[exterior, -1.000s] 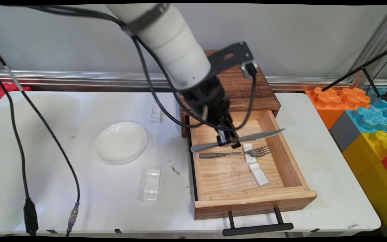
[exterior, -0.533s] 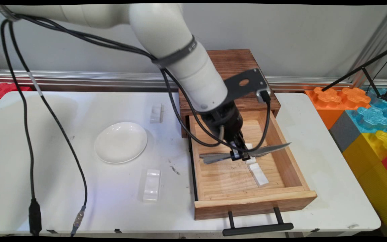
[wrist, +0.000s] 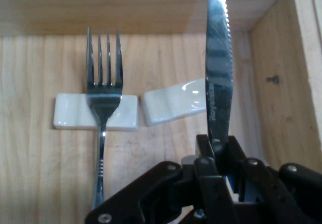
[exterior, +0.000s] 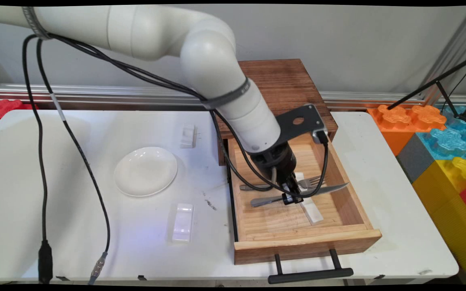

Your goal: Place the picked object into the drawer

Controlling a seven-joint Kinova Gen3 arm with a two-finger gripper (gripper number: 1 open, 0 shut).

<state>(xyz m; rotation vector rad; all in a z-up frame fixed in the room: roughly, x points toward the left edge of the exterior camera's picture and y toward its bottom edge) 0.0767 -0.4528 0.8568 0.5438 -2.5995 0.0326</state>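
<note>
- The gripper (exterior: 291, 197) is clamped on a serrated knife (exterior: 300, 194), pinching it near where blade meets handle; in the hand view the blade (wrist: 219, 73) shows its broad face, held between the closed fingers (wrist: 215, 163)
- The knife hangs low inside the open wooden drawer (exterior: 350, 202), lying roughly across it, tip towards the drawer's right wall
- A fork (exterior: 281, 184) lies just behind the knife, its neck propped on a white ceramic rest (wrist: 95, 112)
- A second white rest (wrist: 173, 101) sits tilted just beside the first, and the blade crosses over its end (whether it touches yet, I cannot tell)
- Outside the drawer, on the white table (exterior: 75, 226), are a white plate (exterior: 145, 170) and two more white rests, one near the front (exterior: 183, 222) and one further back (exterior: 187, 136)
- Judgement on handling: the blade is narrow and held broad face up, so any lowering should be slow and level, keeping the blade parallel to the fork and centred on the free rest; an early release would probably let it roll or knock the tilted rest askew
</note>
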